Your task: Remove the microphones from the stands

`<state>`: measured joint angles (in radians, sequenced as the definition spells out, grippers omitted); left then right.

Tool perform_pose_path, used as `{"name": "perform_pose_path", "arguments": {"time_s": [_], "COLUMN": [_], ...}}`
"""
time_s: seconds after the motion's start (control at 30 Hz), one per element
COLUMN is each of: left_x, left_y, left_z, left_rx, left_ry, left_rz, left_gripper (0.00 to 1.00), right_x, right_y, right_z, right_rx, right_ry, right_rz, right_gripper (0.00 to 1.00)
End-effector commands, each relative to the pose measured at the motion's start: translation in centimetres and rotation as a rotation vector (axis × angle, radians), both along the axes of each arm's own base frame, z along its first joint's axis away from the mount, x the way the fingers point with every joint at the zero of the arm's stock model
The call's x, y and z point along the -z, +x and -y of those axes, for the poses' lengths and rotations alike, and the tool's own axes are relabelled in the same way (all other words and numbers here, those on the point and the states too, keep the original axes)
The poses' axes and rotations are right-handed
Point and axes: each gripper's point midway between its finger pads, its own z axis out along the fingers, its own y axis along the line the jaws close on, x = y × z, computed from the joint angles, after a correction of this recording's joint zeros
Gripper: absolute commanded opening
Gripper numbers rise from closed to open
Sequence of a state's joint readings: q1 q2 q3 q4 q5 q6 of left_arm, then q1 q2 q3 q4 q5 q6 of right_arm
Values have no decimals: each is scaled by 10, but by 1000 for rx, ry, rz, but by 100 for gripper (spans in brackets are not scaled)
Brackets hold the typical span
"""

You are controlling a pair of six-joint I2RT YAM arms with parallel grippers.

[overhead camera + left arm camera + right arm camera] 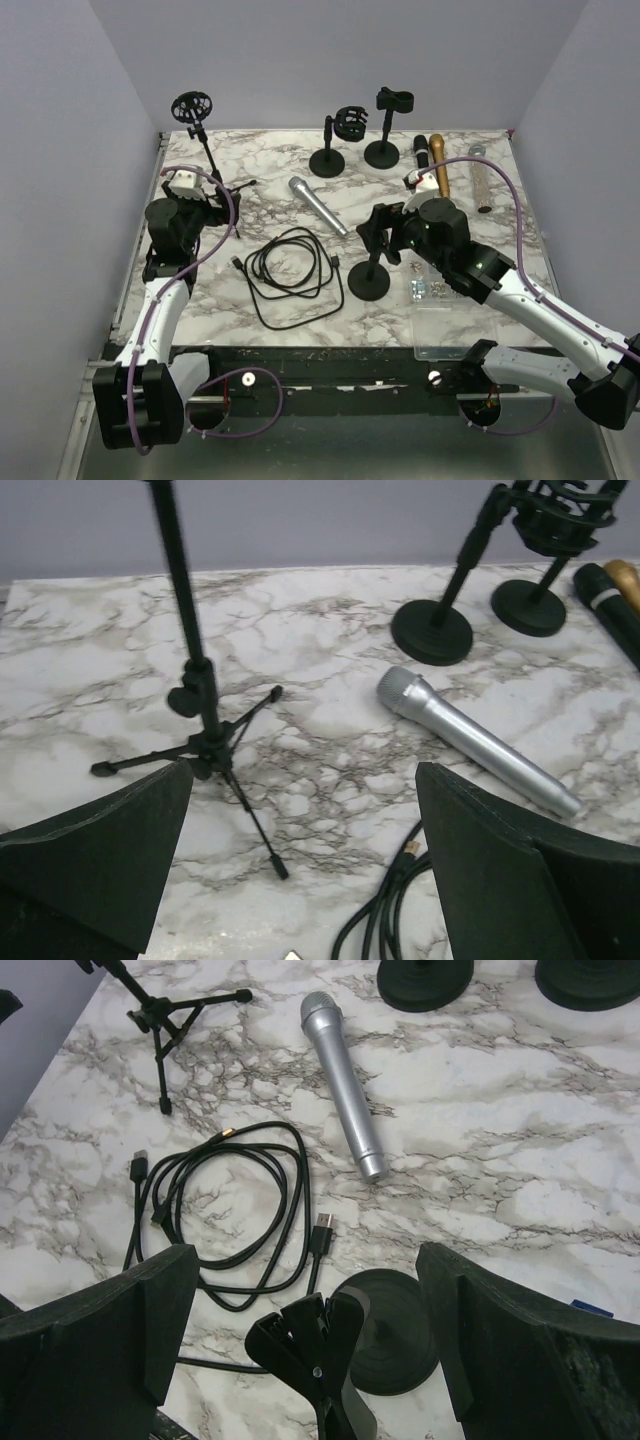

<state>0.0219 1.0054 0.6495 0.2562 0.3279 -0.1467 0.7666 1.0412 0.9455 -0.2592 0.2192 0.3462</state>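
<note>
Four stands [371, 283], one silver microphone [318, 206] lying flat, one cable [290, 270]; left tool [303, 810] and right tool [305, 1260] both apart.

On your marble table [270, 160] you have a silver microphone [318, 205] lying flat, a coiled black cable [292, 272] and a tripod stand [197, 695].

The microphone [318, 206] was silver, the cable [290, 272] and stands [371, 280] black, the table [270, 160] white with grey swirls.

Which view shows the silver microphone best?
Right wrist: the silver microphone lies whole and large, seen from above. Left wrist shows it whole, at a low slant; top external shows it whole but small.
</note>
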Motion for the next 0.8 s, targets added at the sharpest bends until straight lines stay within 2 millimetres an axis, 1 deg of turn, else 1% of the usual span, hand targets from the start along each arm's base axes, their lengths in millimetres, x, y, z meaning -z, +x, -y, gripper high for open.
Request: {"name": "perform_pose_path", "arguments": {"time_s": [0.0,0.03,0.07,0.17,0.2,0.3,0.43,0.5,0.63,0.7,0.77], "left_x": [-21,-18,-16,-6,0,6,7,11,6,12,23], "left_y": [10,12,14,24,26,31,40,46,54,59,66], "left_z": [-29,-33,-32,-35,-36,-41,-67,-72,-72,-73,-76], "left_rx": [-15,-3,32,116,150,204,228,277,350,351,315], "left_ry": [-40,-66,-94,-184,-224,-326,-468,-523,-613,-629,-628], "left_rz": [127,109,90,25,-2,-25,-20,-27,-20,-38,-65], "left_gripper": [97,97,96,91,90,89,88,85,81,80,79], "right_x": [-9,-9,-10,-13,-14,-17,-18,-19,-19,-19,-18], "right_y": [-3,-3,-4,-6,-7,-9,-10,-10,-9,-9,-8], "right_z": [2,4,6,9,10,13,17,19,17,16,14], "right_rx": [-11,-5,-2,6,7,11,21,24,25,24,19], "right_ry": [20,20,19,21,20,22,21,20,18,22,29], "right_rz": [38,42,46,52,54,58,61,61,57,55,51], "right_gripper": [100,100,100,100,100,100,100,100,100,100,100]}}
